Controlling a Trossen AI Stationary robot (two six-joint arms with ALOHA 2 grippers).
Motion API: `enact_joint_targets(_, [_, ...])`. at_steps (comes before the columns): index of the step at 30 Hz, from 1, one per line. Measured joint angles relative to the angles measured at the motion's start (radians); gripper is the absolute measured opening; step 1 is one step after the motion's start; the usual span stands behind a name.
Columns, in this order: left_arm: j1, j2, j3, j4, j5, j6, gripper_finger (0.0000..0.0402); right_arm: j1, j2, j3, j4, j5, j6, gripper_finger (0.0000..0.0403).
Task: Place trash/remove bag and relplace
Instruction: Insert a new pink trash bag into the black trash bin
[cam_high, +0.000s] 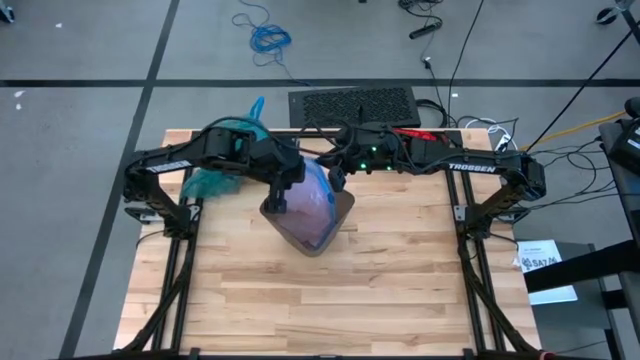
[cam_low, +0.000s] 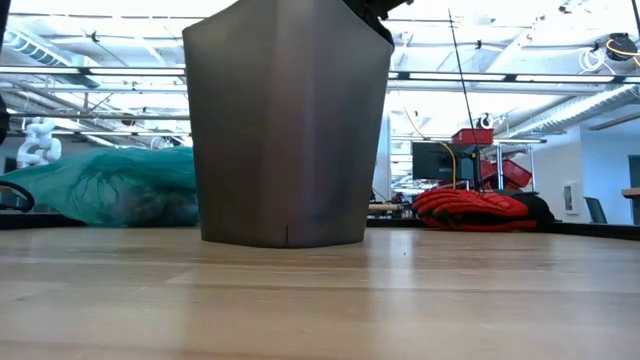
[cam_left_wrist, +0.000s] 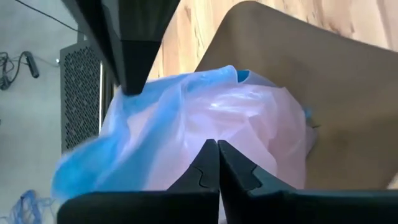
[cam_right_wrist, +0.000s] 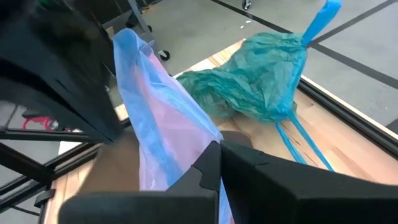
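A grey bin (cam_high: 335, 225) stands upright on the wooden table (cam_high: 330, 300) and fills the low view (cam_low: 285, 130). A pale pink-lilac bag with a blue edge (cam_high: 312, 200) bulges out of its mouth. My left gripper (cam_high: 285, 192) is shut at the bag's left side, and my right gripper (cam_high: 337, 180) is shut at its far side. The teal bag (cam_high: 222, 172) with blue ties lies bunched on the table's far left part (cam_right_wrist: 261, 74). No loose trash shows. My left gripper has its two fingers shut at the pink film of the bag (cam_left_wrist: 211, 134), near the top of the bulge above the bin's mouth, slanting down from the table's left. Whether they hold one layer, several or none, I cannot tell. My right gripper pinches the bag's blue edge (cam_right_wrist: 198, 140) between its shut fingers, coming from the right and slanting slightly down. From the fingers the edge runs up as a stretched band (cam_right_wrist: 134, 68).
A black vented box (cam_high: 355, 103) sits just past the table's far edge, with red and black cables (cam_high: 420, 130) beside it. A red coil (cam_low: 470, 210) lies behind the table in the low view. The near half of the table is bare wood.
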Motion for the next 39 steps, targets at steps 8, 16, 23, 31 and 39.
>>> enact_joint_targets(8, [0.0, -0.033, 0.0, 0.007, -0.005, -0.014, 0.0001, -0.001, 0.0, 0.0, -0.019, 0.004, -0.003, 0.0])
enact_joint_targets(16, [-0.004, -0.023, 0.0, 0.128, 0.016, 0.006, 0.0059, -0.001, 0.0, 0.0, -0.019, 0.005, -0.004, 0.0])
enact_joint_targets(23, [0.0, -0.007, 0.0, 0.096, 0.0, -0.017, 0.0129, -0.001, 0.0, 0.0, -0.021, 0.005, -0.004, 0.0])
enact_joint_targets(31, [0.006, 0.032, 0.0, 0.11, -0.072, -0.014, 0.0151, -0.001, 0.0, 0.0, -0.021, 0.004, -0.004, 0.0])
enact_joint_targets(39, [-0.005, 0.03, 0.042, 0.126, -0.073, -0.013, 0.0151, -0.001, 0.0, 0.0, -0.042, 0.003, -0.004, 0.0])
